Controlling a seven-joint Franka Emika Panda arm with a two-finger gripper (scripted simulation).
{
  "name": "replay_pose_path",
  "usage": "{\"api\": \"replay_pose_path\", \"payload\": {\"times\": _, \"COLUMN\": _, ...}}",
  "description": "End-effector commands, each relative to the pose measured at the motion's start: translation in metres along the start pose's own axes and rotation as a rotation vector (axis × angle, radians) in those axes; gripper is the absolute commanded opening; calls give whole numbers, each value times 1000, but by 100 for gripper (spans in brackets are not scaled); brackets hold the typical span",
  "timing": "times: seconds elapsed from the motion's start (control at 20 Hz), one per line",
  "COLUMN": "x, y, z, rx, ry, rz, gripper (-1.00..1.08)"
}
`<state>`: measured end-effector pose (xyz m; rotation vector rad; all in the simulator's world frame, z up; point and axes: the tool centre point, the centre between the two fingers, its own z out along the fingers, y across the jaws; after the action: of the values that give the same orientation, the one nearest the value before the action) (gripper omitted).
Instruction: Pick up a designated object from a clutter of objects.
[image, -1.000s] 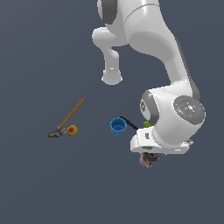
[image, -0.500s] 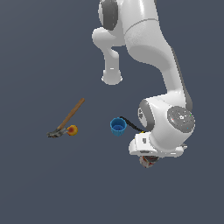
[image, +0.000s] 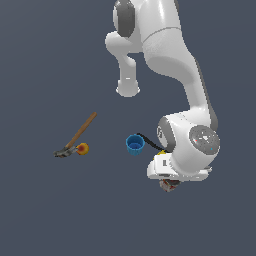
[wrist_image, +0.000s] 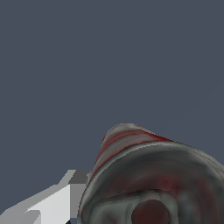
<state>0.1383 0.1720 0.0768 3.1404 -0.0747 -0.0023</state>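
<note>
The red and white can (wrist_image: 153, 179) sits right under the arm's wrist, filling the wrist view with its grey end and striped side, and only a sliver of it peeks out below the white hand in the exterior view; one pale finger (wrist_image: 48, 205) lies against its side, so the gripper (image: 169, 185) looks closed on the can, though the second finger is hidden. Near it, towards the exterior view's left, stands the blue cup (image: 135, 144) with a black tool (image: 150, 142) just beside it; well apart, further left, lie the wooden-handled hammer (image: 77, 136) and the orange ball (image: 82, 148), touching.
</note>
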Motion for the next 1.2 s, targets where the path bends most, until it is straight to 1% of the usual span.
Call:
{"api": "replay_pose_path", "payload": {"times": 0.0, "x": 1, "y": 0, "z": -1, "rx": 0, "ry": 1, "rz": 0, "gripper": -100}}
{"api": "replay_pose_path", "payload": {"times": 0.4, "x": 0, "y": 0, "z": 0, "rx": 0, "ry": 0, "rz": 0, "gripper": -100}}
{"api": "replay_pose_path", "payload": {"times": 0.65, "x": -2, "y": 4, "z": -8, "rx": 0, "ry": 0, "rz": 0, "gripper": -100}}
{"api": "replay_pose_path", "payload": {"times": 0.9, "x": -8, "y": 15, "z": -26, "rx": 0, "ry": 0, "rz": 0, "gripper": -100}}
{"api": "replay_pose_path", "payload": {"times": 1.15, "x": -17, "y": 33, "z": -56, "rx": 0, "ry": 0, "rz": 0, "gripper": -100}}
